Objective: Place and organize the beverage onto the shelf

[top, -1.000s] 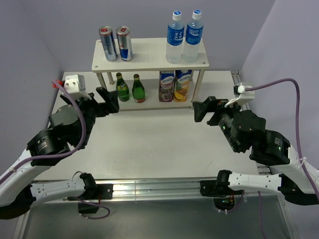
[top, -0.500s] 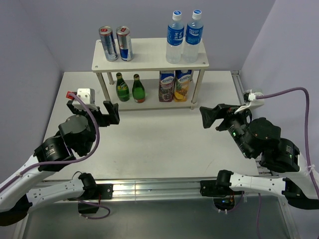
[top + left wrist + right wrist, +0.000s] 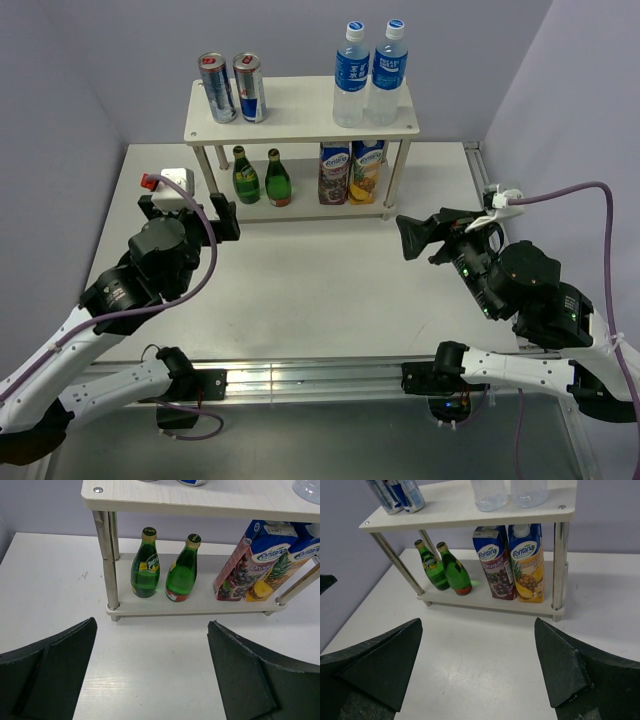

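Observation:
The shelf stands at the back of the table. Its top board holds two cans on the left and two water bottles on the right. Its lower board holds two green bottles and two juice cartons. My left gripper is open and empty, in front of the shelf's left end; the left wrist view shows its fingers wide apart. My right gripper is open and empty, in front of the shelf's right end; the right wrist view shows its fingers wide apart.
The white table has purple walls on three sides. A metal rail runs along the near edge by the arm bases. Purple cables loop from both wrists.
The left gripper has moved down, and the right gripper has hardly moved. Both grippers stay open and empty. The drinks have not moved.

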Controlling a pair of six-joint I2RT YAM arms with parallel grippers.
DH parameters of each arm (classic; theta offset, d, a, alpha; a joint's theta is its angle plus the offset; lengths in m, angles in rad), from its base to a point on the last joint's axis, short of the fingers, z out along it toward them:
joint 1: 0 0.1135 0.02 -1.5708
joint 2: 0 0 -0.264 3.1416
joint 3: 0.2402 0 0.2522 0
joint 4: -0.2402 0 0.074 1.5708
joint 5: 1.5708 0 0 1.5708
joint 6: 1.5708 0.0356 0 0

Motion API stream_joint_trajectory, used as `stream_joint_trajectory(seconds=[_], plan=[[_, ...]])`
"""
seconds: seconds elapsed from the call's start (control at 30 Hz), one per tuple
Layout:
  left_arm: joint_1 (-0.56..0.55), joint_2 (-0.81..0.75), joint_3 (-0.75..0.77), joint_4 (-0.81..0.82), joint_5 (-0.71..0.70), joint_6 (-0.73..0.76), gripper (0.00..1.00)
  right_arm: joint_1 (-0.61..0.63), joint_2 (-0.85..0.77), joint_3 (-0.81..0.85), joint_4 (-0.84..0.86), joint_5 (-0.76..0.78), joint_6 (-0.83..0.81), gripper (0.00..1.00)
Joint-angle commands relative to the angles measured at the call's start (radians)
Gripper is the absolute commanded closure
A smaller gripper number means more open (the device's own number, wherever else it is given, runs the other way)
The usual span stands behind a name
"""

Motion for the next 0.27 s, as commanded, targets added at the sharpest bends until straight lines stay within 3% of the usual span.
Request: stream_joint_trajectory(seconds=[0.0,0.23], plan=[[0.026,-0.006,0.001,0.042,0.047,0.006,0.01,0.004,0.003,-0.002,0.046,-0.006,-0.033,0.00],[0.042,0.001,0.001,0.042,0.055,0.004,0.01,0.004,-0.014,-0.031,0.084,-0.018,-0.048,0.00]])
